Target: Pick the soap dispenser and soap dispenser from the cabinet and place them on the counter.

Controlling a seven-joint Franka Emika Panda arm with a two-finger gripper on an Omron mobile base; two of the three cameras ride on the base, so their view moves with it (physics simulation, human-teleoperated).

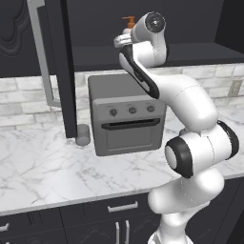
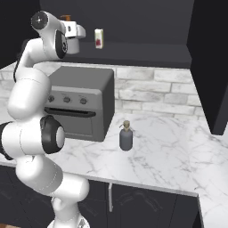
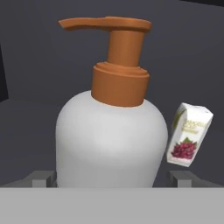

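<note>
Nothing really readable anywhere. Just a blurry green scribble above a red fruit picture on the small white carton [image 3: 189, 134], too fuzzy to make out.

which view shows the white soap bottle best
The hand view: the white soap bottle stands upright and close, orange pump and body plain, between the two fingertips of the pincer. The left base view shows just its orange pump above the wrist; the right base view shows a sliver of the pump behind the arm.

White soap dispenser [image 3: 111, 140] with an orange pump, dark grey soap dispenser [image 2: 126, 139] with a tan pump, grey-veined white marble counter [image 1: 43, 162], grey toaster oven [image 1: 126, 114], black cabinet [image 1: 19, 35].
</note>
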